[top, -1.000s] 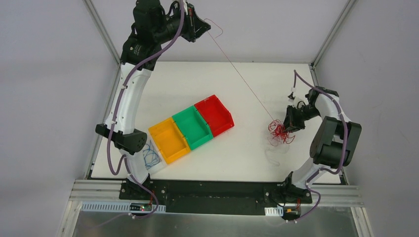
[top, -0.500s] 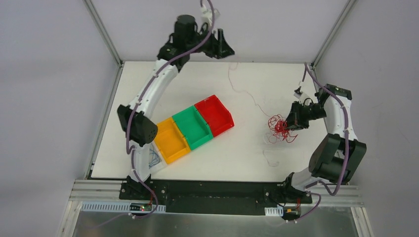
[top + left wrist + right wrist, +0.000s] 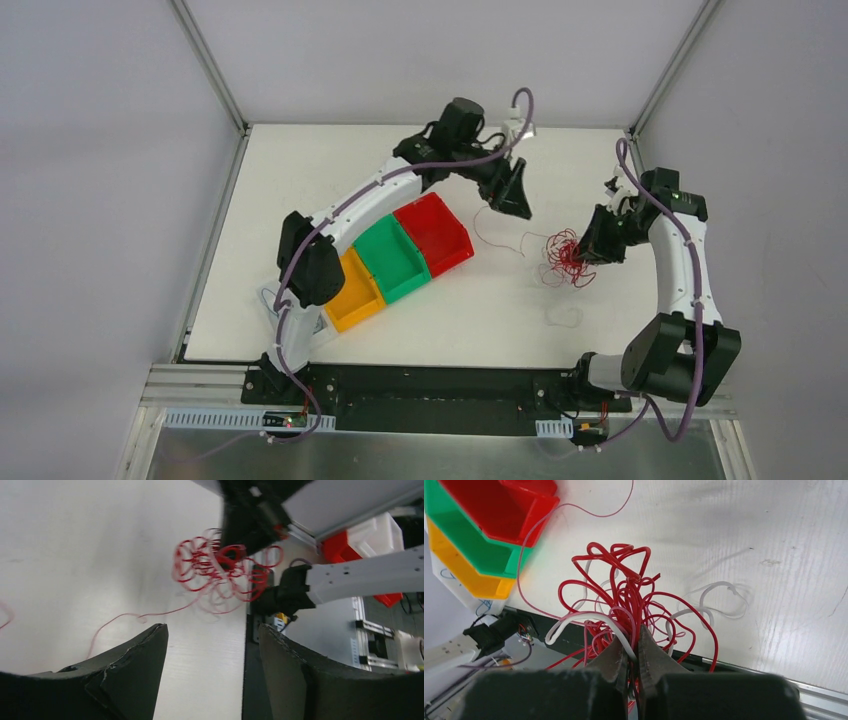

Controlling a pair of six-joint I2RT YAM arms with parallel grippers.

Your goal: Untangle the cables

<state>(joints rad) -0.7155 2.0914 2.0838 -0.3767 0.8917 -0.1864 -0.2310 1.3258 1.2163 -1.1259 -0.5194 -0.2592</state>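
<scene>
White table [image 3: 300, 165]: right fingers [image 3: 651, 657] clench the curly red-and-white cable tangle [image 3: 567, 258]; left fingers [image 3: 135, 660] spread apart.

White tbl [image 3: 300, 180], red bin [image 3: 437, 232], green bin [image 3: 393, 258], orange bin [image 3: 352, 292] adj., thin red cable [image 3: 599, 516], white cable [image 3: 562, 316]

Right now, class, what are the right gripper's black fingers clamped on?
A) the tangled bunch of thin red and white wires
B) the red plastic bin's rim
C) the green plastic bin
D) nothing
A: the right gripper is pinched shut on the tangled bunch of thin red and white wires.
</scene>
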